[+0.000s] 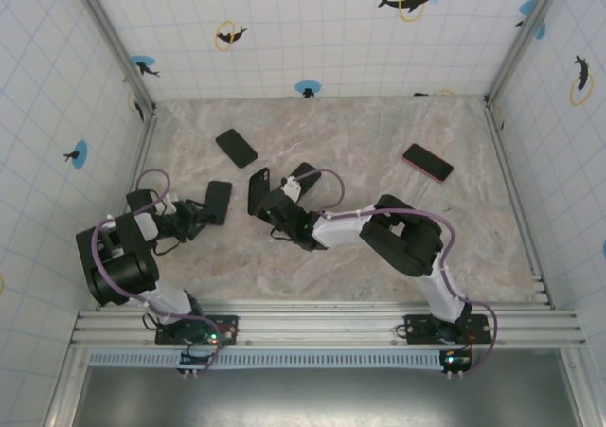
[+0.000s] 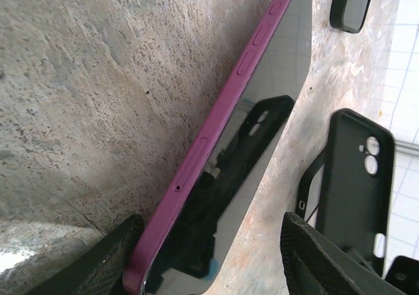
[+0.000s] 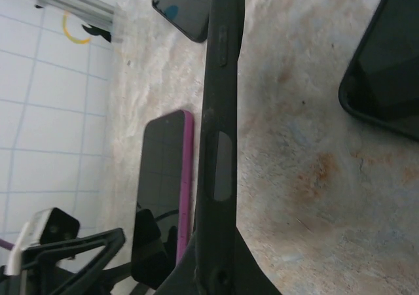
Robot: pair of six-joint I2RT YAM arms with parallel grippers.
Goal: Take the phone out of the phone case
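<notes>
lying flat on the bench (image 1: 379,247), dark glass up, the phone (image 1: 216,202) sits left of centre and apart from the phone case (image 1: 258,190); from the left wrist we see its magenta rim with side buttons and a small slot along one long edge. the left claw (image 1: 201,209) straddles the near end of the phone with its fingers spread: one finger (image 2: 111,259) is right at the magenta rim, and the other stands clear of the opposite edge with bare bench between, so we call it released, gripping nothing. just to the right of the phone, the phone case is held tilted, black, its camera cutouts facing the left wrist camera. the right claw (image 1: 275,204) is clenched on the case, pinching it at the low end; from the right wrist we see the case edge-on, running up the middle of the view. farther out, a black phone (image 1: 236,148) lies toward the back of the bench, and a phone with a reddish rim (image 1: 427,162) lies well apart on the right. another dark flat item (image 1: 303,173) rests just behind the right claw; we cannot tell what it is. white tiled walls (image 1: 312,29) with dolphin stickers close in the bench on three sides
</notes>
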